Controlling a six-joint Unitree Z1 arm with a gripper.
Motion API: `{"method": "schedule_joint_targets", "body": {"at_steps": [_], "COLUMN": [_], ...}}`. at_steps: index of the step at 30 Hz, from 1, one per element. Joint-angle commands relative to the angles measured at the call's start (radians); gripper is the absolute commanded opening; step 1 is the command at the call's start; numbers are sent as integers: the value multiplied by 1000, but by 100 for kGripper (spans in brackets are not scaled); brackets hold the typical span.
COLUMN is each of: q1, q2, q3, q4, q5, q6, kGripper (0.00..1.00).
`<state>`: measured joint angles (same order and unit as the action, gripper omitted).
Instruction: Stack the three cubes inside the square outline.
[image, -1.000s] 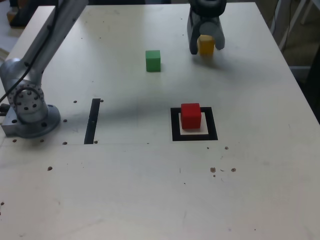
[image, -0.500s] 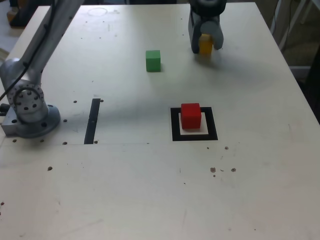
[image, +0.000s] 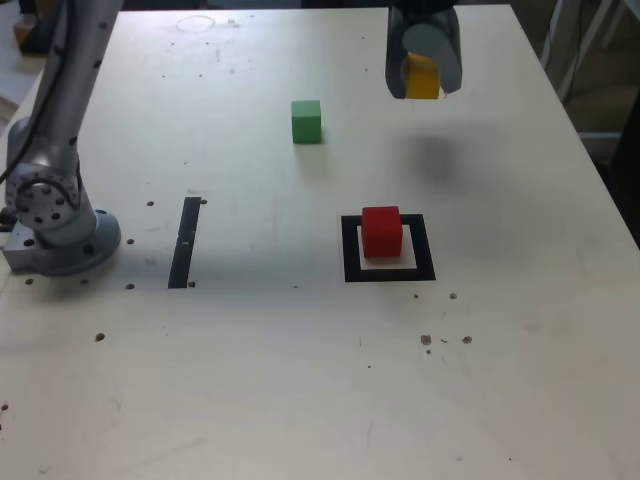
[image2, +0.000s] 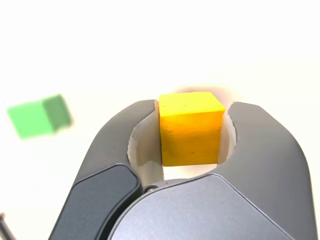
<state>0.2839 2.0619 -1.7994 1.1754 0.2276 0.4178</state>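
Yellow cube (image: 422, 77) sits pinched between the two grey jaws of the gripper (image: 424, 70), held clear of the worktop (image: 300, 380) near its far edge, with a soft shadow on the surface below it. In the exterior view the jaws cover the cube's sides, so only a front strip of yellow shows; the arm above the gripper is cut off by the picture's top edge. The wrist view shows the cube (image2: 190, 129) more fully, its top face and one side face visible between the curved pale inner walls of the gripper (image2: 190, 132), and its lower edge is clear of the gripper body. Its faces run square to the jaws, not twisted.

A green cube (image: 307, 121) rests on the worktop towards the exterior view's left of the gripper, well apart from it; in the wrist view it (image2: 38, 116) is blurred. A red cube (image: 382, 231) stands inside the square outline (image: 389, 248), set towards the back of the pale centre, its far side over the rear tape. Bare worktop lies all around the outline. A narrow black strip (image: 184, 242) lies further to the exterior view's left, near the arm's base (image: 58, 228). The worktop's right edge is close beside the gripper.
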Motion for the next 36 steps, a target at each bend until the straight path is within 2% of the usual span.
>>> {"method": "schedule_joint_targets", "body": {"at_steps": [1,9,17,25,36], "q1": [-33,-232,-398,-428,-437], "q2": [-106,-201,-205,-145,-135], "q3": [28,204,235,235,288], "q4": [15,52,40,30,27], "q5": [-7,-78,-89,-103,-92], "q6": [-17,-169,-386,-485,-590], "kGripper": [26,26,26,26,26]}}
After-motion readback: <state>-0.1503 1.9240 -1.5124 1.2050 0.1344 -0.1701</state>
